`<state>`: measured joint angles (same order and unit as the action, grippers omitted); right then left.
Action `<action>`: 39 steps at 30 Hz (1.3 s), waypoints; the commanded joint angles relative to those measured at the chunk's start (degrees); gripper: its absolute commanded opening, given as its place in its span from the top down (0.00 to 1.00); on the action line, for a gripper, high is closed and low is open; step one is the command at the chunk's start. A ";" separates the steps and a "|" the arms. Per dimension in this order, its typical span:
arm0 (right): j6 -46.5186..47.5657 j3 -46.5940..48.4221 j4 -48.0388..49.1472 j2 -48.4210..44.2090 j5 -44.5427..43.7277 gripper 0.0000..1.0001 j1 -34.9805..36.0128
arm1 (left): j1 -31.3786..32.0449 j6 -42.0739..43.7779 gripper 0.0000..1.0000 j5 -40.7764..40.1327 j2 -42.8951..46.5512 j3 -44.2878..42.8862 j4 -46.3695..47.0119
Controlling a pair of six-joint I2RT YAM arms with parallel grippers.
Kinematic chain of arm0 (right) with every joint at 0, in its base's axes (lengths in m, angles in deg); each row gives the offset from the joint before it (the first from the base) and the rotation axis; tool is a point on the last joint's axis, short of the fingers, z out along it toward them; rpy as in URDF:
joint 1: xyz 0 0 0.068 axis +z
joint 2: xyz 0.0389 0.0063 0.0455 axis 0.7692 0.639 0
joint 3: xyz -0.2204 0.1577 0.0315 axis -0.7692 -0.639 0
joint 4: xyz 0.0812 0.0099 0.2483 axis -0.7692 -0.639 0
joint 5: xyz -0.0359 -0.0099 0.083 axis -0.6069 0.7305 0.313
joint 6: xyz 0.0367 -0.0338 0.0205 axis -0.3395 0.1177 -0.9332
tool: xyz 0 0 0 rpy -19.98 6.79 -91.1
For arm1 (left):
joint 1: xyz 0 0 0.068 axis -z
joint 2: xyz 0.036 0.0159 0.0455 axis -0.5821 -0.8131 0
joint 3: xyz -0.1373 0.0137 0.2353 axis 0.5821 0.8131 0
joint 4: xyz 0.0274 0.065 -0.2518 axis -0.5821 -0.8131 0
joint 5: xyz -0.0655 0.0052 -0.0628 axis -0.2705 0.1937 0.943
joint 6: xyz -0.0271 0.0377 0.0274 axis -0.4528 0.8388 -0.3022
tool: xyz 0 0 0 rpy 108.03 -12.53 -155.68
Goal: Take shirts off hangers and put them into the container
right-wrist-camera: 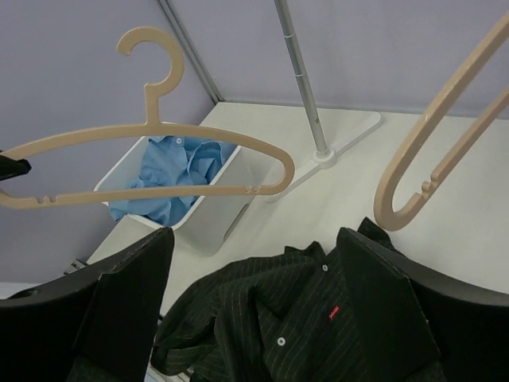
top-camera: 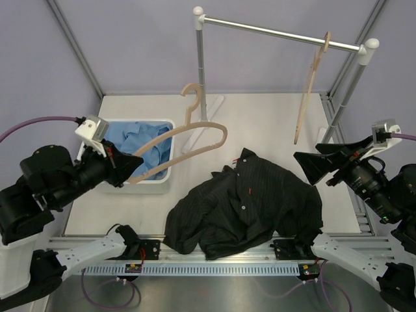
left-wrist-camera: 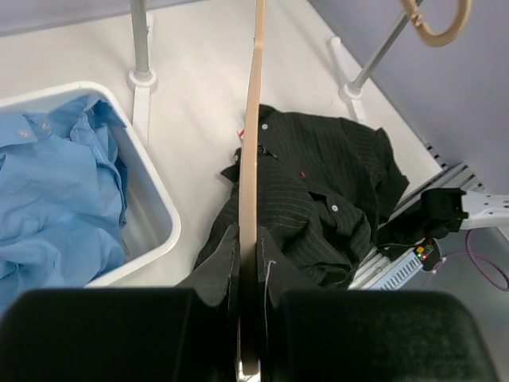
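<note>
Black pinstriped shirt (top-camera: 244, 208): off any hanger, crumpled on the tabletop (top-camera: 260, 123) at lower centre of the top view, outside the container. Its lower edge lies on the slotted rail at the near edge.
Light blue shirt (top-camera: 140, 146): bunched inside the container, centre left of the top view.
Container (top-camera: 162, 184): white tub on the tabletop, left of the black pinstriped shirt, with a strip of bare tabletop between them.
Held hanger (top-camera: 195, 133): bare, gripped at one arm tip, lifted over the right side of the container, hook toward the upper frame.
Hung hanger (top-camera: 311, 91): bare, hooked over the rack bar at upper right, seen edge-on.
Left jaws: closed tight on the arm tip of the held hanger, at centre left.
Right jaws: spread wide with nothing in them, at the right edge, above the right side of the black pinstriped shirt.
Rack (top-camera: 279, 31): metal bar on two posts across the upper frame.
</note>
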<state>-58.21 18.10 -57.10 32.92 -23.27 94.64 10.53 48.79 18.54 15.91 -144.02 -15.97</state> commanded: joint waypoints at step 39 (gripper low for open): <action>-8.19 -12.58 -9.62 -13.49 2.27 1.00 -0.06 | 0.19 10.34 1.00 -4.62 -53.68 -26.28 47.25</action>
<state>-65.77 5.42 -68.53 18.87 -21.76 94.64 10.53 58.78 14.76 -42.53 -171.91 23.07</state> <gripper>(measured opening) 0.009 0.060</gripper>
